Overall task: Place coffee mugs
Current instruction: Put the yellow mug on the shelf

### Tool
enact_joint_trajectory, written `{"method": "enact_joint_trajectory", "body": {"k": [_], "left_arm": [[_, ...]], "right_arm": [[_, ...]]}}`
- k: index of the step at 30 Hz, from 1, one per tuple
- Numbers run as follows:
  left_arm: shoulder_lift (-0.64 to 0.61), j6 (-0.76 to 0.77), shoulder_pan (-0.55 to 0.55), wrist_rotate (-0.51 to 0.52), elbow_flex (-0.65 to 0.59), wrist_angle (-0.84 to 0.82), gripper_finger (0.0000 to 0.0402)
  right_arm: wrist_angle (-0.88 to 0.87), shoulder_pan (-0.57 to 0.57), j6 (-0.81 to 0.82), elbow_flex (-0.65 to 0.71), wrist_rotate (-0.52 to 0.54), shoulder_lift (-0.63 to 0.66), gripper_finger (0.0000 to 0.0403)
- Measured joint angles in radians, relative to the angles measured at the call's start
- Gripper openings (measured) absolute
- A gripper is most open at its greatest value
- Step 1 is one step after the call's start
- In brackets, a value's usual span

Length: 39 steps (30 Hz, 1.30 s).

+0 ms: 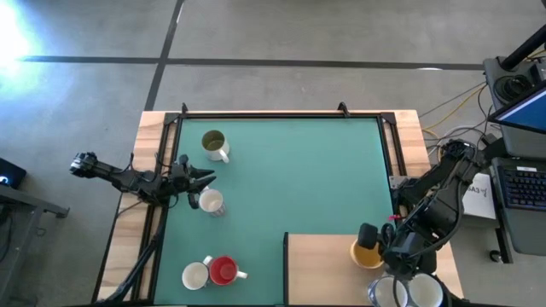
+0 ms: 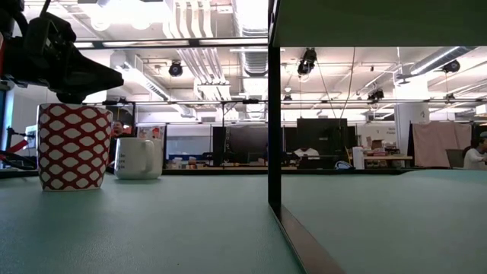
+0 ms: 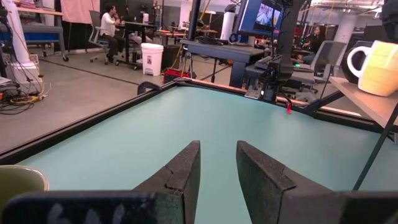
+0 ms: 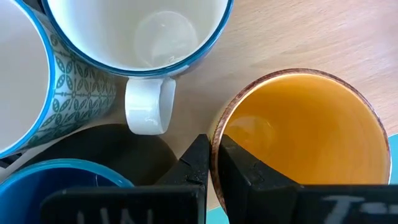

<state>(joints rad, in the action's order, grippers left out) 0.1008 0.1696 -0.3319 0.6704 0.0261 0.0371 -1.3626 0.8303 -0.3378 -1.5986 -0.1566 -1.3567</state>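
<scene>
Right wrist view: right gripper (image 4: 211,163) pinching orange mug (image 4: 305,134) by its near rim.
Mug upright on wooden shelf (image 1: 320,269) at tabletop's near right corner; left gripper (image 1: 201,177) slightly spread, beside white mug (image 1: 211,202).

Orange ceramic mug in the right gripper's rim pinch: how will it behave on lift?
Orange glazed ceramic mug: rigid, probably slick. The right gripper pinches one wall only, so it may swing or slip. Neighbouring blue-rimmed white mug sits close; a knock could chip either.
</scene>
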Motion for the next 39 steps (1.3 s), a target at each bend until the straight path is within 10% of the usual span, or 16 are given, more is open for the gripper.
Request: {"method": "enact_joint_trajectory", "body": {"k": [39], "left_arm": [[0.000, 0.000, 0.000, 0.000, 0.000, 0.000, 0.0087]], "right_arm": [[0.000, 0.000, 0.146, 0.005, 0.002, 0.000, 0.0050]]}}
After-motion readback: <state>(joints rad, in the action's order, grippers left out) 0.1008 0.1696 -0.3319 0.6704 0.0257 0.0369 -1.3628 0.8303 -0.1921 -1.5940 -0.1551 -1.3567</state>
